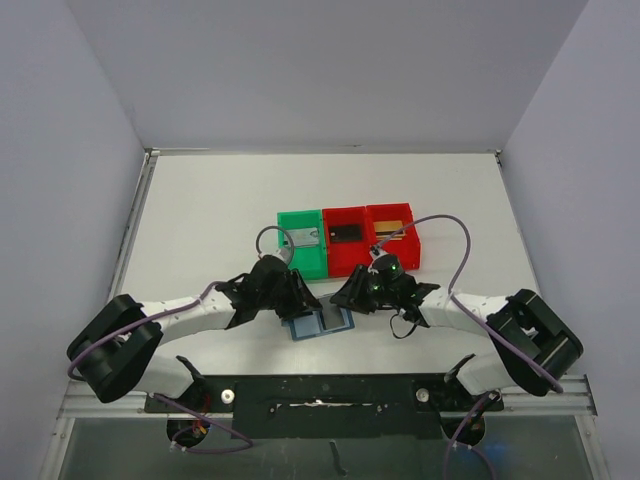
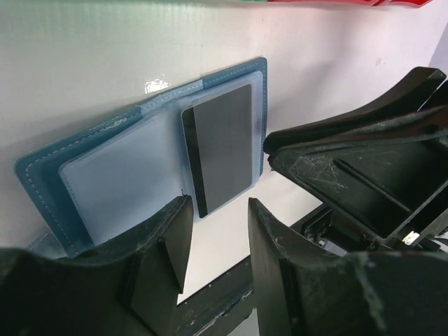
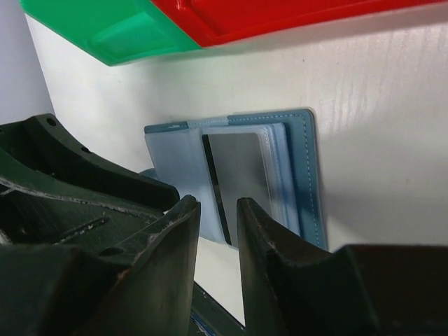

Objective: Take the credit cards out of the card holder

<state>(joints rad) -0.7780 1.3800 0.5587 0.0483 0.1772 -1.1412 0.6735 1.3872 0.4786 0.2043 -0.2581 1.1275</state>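
Note:
The blue card holder [image 1: 318, 323] lies open on the table between my two grippers. In the left wrist view the card holder [image 2: 91, 150] shows clear pockets, and a grey card with a dark stripe [image 2: 222, 147] sits in its right panel. The right wrist view shows the same card [image 3: 243, 171] in the holder [image 3: 308, 175], its near edge sticking out toward my fingers. My left gripper [image 2: 218, 210] is open and empty over the holder. My right gripper [image 3: 213, 206] is narrowly open just short of the card's edge, with nothing between its jaws.
A green bin [image 1: 302, 243] and two red bins [image 1: 345, 240] [image 1: 393, 235] stand in a row just behind the holder, each with a card inside. The two grippers [image 1: 305, 303] [image 1: 343, 297] are very close together. The table's front rail [image 1: 320, 385] is near.

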